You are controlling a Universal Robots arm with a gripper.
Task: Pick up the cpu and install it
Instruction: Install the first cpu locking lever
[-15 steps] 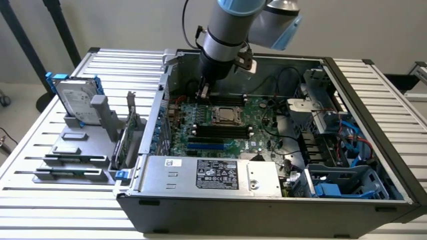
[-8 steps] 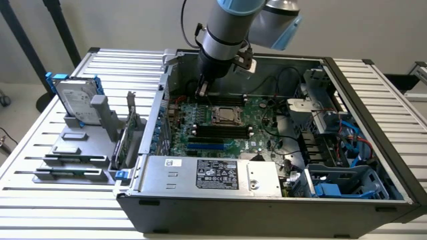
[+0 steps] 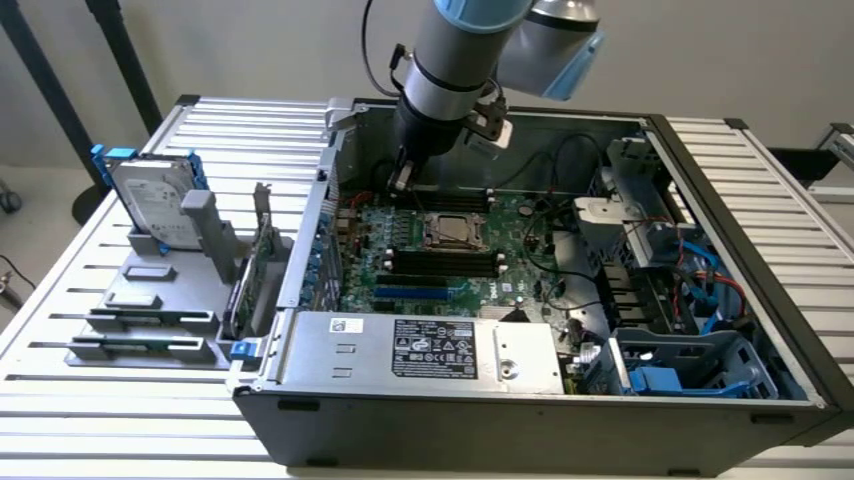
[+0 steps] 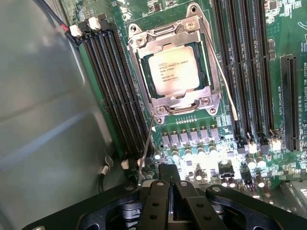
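Gripper (image 4: 169,171) (image 3: 399,183): pinched shut, both fingers pressed together, nothing held between them. You have it hanging low inside the open computer case (image 3: 534,410), over the green board (image 4: 288,28).

Just beside the fingertips: the free end of a thin wire lever (image 4: 145,148), which runs from there up to a corner of the socket. Contact with the gripper cannot be told.

Ahead of the gripper, near but apart: the cpu (image 4: 173,71) (image 3: 454,231). It lies flat in the socket, silvery top up, printed marking showing, with a metal frame (image 4: 184,100) around its edges.

Black memory slots (image 4: 112,86) run along either side of the socket.

Well away from the gripper, outside the case: a hard drive (image 3: 150,205) with blue rails stands upright on the slatted table (image 3: 120,400).
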